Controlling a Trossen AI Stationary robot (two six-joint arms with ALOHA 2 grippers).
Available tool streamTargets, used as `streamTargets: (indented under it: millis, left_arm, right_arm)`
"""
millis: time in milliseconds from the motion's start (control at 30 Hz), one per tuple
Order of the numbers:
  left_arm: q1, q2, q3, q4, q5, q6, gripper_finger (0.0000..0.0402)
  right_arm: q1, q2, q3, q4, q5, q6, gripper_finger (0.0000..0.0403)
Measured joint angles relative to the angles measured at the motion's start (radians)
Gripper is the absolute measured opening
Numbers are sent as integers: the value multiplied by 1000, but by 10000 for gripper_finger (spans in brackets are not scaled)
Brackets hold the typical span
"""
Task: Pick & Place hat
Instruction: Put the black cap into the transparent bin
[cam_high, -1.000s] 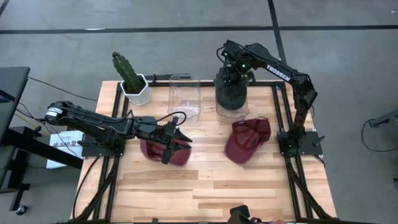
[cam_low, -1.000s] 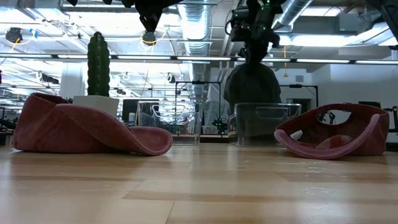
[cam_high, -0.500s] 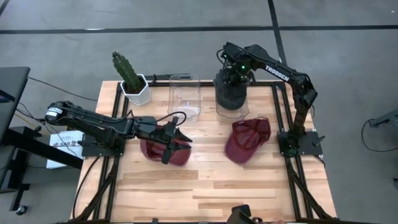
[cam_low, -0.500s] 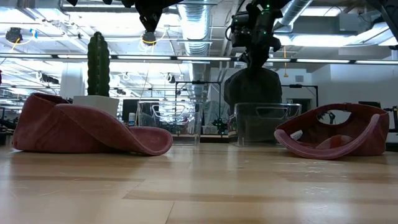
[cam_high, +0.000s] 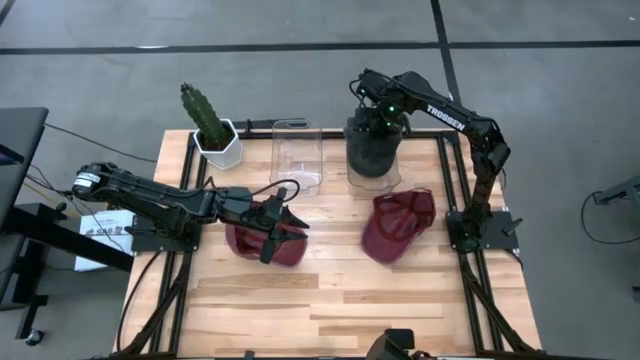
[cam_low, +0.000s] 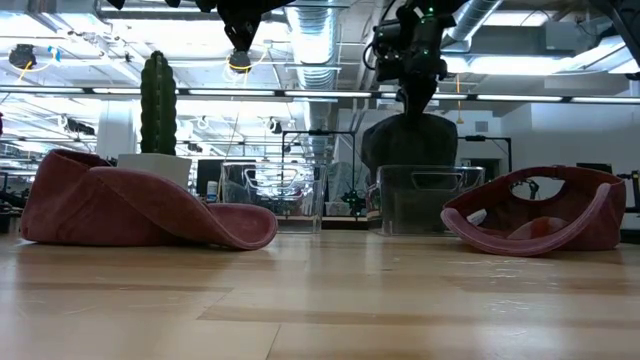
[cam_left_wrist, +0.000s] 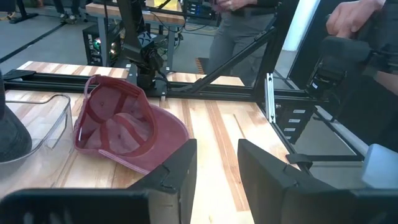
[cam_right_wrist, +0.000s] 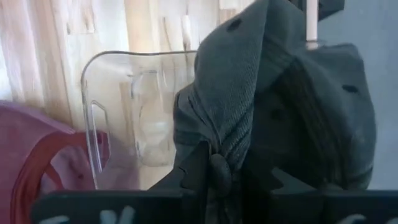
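One end effector (cam_high: 377, 118) pinches the dark hat (cam_high: 372, 150).

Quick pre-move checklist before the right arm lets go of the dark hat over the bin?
1. Dark grey fabric hat sits over the right clear plastic bin, not the left clear plastic bin: ok.
2. Hat resting in the bin: it reaches below the rim in the low view; bottom contact cannot tell.
3. Right gripper pinching the hat's crown: ok, fabric is between the fingers.
4. Left gripper parked above the maroon cap, away from the bins: ok.
5. Upturned maroon cap lies apart from the right bin: ok.
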Motion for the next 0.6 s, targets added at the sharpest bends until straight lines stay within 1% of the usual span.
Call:
streamTargets:
  millis: [167, 367, 500, 600]
  left_arm:
    - [0, 0, 0, 0, 0, 0, 113]
    - [0, 0, 0, 0, 0, 0, 113]
    - [0, 0, 0, 0, 0, 0, 113]
    - [0, 0, 0, 0, 0, 0, 113]
  right_arm:
    - [-12, 0, 0, -42, -4, 16, 56]
    - [-19, 0, 0, -41, -9, 76, 60]
    - [-18, 0, 0, -21, -54, 83, 81]
    - [-16, 0, 0, -9, -60, 97, 112]
